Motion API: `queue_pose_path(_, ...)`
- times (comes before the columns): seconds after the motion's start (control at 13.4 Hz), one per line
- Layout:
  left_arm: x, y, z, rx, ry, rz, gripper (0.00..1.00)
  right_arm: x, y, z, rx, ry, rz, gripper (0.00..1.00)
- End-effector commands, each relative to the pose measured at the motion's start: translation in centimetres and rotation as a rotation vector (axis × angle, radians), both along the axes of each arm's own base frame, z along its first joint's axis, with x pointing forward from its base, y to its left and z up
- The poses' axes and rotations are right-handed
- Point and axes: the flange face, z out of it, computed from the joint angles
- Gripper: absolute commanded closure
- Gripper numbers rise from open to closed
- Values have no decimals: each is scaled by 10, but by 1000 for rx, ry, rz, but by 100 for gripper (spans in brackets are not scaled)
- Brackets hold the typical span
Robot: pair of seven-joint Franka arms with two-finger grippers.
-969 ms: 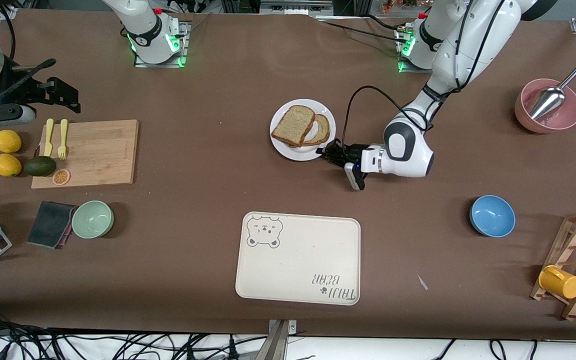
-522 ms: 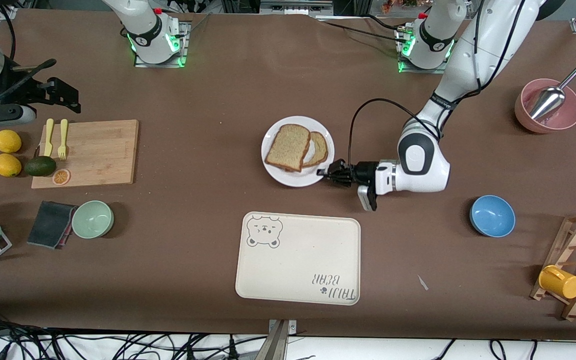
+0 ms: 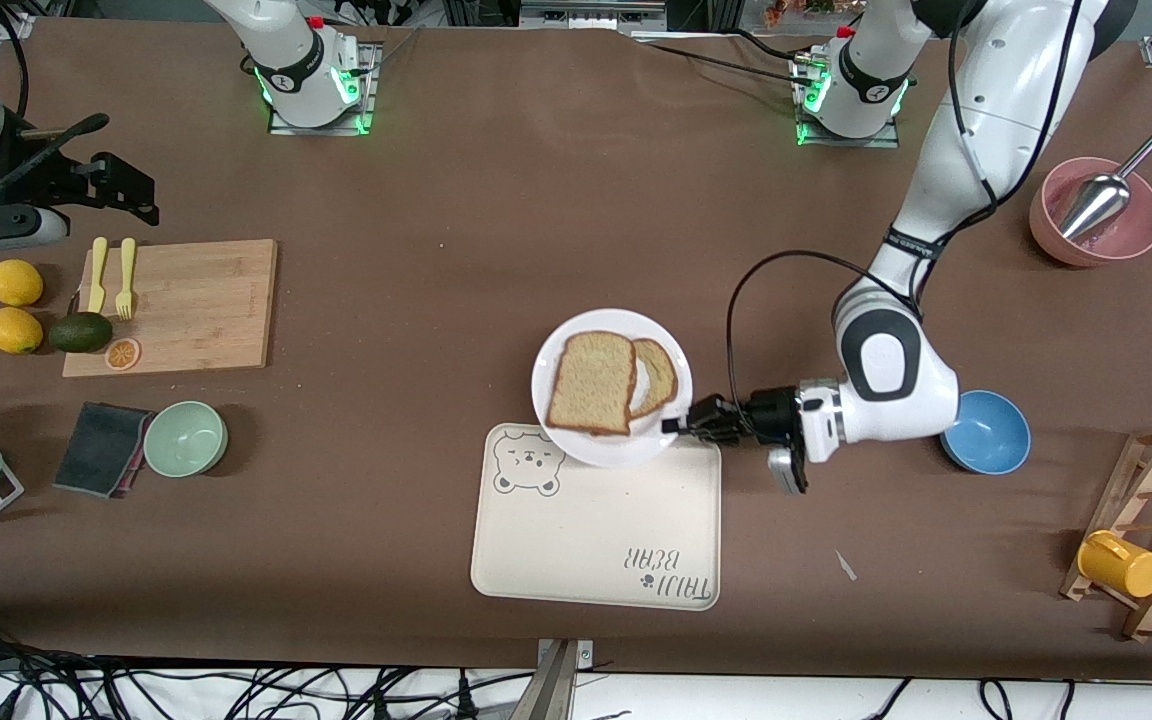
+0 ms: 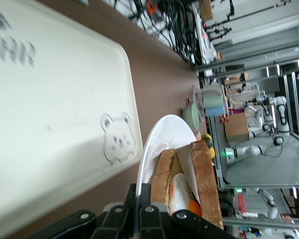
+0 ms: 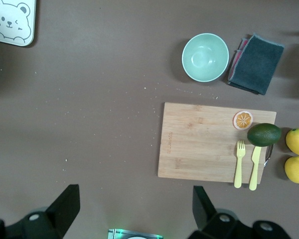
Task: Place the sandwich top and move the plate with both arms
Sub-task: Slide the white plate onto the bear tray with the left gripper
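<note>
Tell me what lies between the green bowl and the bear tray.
Only bare brown tabletop between the mint-green bowl and the cream rectangular bear tray, per the front view.

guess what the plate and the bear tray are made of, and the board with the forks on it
Plate: glossy white, probably glazed ceramic or melamine; its rim shines.
Tray: matte cream with a printed bear, likely plastic or fibre composite.
Board: pale wood or bamboo with visible grain, unvarnished look.

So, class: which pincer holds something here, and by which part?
The left pincer grips the white plate by its rim, over the bear tray. The right pincer holds nothing.
</note>
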Motion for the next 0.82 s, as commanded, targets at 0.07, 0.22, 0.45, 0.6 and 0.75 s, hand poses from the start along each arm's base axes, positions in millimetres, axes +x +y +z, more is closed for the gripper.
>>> queue_pose_path(0.07,53,6,-2,-38,10,127,100,-2,4,8,1,-10,3,0)
queue_pose_path(0.22,64,8,-13,-11,5,201,100,-2,4,11,2,-16,6,0)
queue_pose_path(0.45,67,-6,-41,18,5,232,100,-2,4,12,2,-18,6,0)
queue_pose_path(0.6,60,-25,-62,41,10,237,100,-1,3,15,4,-25,7,0)
queue_pose_path(0.75,57,-32,-73,52,8,232,100,-2,4,16,3,-25,9,0)
